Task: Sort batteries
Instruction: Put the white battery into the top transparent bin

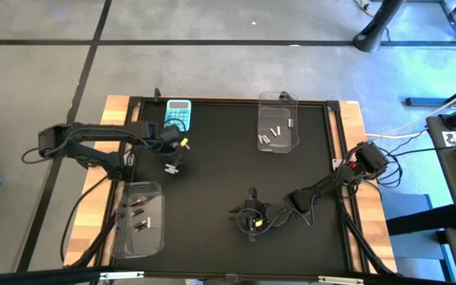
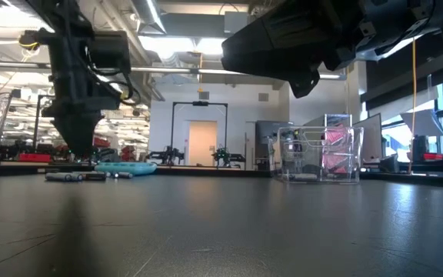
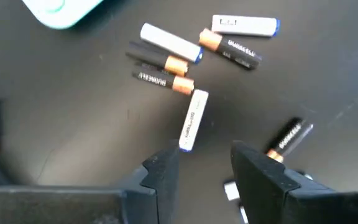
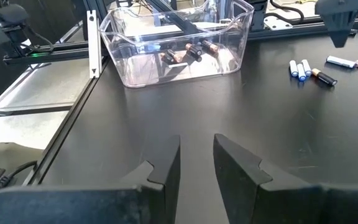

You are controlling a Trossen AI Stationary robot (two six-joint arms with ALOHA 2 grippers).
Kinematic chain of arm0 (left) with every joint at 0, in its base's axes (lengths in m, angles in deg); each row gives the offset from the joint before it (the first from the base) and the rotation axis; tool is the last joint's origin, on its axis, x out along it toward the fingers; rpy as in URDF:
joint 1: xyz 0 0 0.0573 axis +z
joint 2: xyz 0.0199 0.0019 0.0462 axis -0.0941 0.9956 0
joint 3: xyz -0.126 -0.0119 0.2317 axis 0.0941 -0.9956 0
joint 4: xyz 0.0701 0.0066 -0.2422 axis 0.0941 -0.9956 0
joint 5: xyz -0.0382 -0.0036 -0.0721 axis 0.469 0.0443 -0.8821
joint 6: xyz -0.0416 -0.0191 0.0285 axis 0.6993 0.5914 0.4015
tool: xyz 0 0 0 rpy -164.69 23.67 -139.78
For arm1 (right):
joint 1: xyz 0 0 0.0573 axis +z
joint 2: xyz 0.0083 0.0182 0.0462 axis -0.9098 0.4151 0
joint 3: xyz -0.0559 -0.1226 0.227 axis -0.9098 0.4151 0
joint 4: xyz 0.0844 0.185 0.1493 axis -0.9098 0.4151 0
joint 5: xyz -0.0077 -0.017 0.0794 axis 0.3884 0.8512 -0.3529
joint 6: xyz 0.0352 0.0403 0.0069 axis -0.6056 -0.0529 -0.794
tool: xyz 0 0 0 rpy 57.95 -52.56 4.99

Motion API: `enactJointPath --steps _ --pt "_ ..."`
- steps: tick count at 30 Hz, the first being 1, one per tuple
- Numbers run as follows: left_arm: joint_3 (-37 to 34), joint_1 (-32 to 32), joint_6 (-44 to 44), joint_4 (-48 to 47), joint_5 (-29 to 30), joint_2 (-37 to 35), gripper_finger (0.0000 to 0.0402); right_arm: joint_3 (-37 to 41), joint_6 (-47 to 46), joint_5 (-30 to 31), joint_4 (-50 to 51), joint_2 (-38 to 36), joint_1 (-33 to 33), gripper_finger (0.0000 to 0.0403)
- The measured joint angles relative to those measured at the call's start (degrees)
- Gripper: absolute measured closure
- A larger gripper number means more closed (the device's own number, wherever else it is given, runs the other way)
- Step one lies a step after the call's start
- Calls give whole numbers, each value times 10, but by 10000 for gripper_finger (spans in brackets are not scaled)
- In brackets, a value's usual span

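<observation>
Seen from above, the left gripper [image 1: 173,167] hangs over the black table [image 1: 212,158] just below the light-blue calculator [image 1: 178,113], while the right gripper [image 1: 252,225] hovers near the table's front middle; one clear bin [image 1: 279,123] at the far side holds a few silvery-white batteries [image 1: 271,135], and a second clear bin [image 1: 140,219] at the near left holds dark batteries [image 1: 138,212]. From table level, the left gripper [image 2: 78,146] comes down close to the surface beside a row of loose batteries [image 2: 75,176] lying in front of the calculator [image 2: 125,168], with the far bin [image 2: 319,155] standing well apart to the other side. The left wrist camera shows its gripper [image 3: 204,168] with fingers [image 3: 164,171] spread and nothing between them, poised over a white battery [image 3: 191,119]; a cluster of dark, copper-tipped batteries [image 3: 163,79] and white ones [image 3: 169,42] lies just beyond, another dark battery [image 3: 289,139] sits beside one finger, and a corner of the calculator [image 3: 61,9] shows farther off. The right wrist camera shows its gripper [image 4: 196,165] with fingers [image 4: 166,162] parted and empty above bare table, facing the bin [image 4: 176,43] of dark batteries [image 4: 191,52], with loose batteries [image 4: 309,70] scattered well to the side.
</observation>
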Motion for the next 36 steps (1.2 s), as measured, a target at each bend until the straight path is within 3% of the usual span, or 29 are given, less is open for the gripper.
enactJointPath --steps 10,19,24,28,36 --pt "-50 52 -52 97 -36 33 272 0 0 0 0 0 0 304" --pt "-49 61 -92 107 -40 91 274 0 0 0 2 0 0 304" --pt "-49 60 -108 109 -44 93 324 0 0 0 2 0 0 304" --pt "-50 61 -118 108 -47 86 384 0 0 0 2 0 0 304" --pt "-36 41 -106 69 -21 -11 388 0 0 0 2 0 0 304"
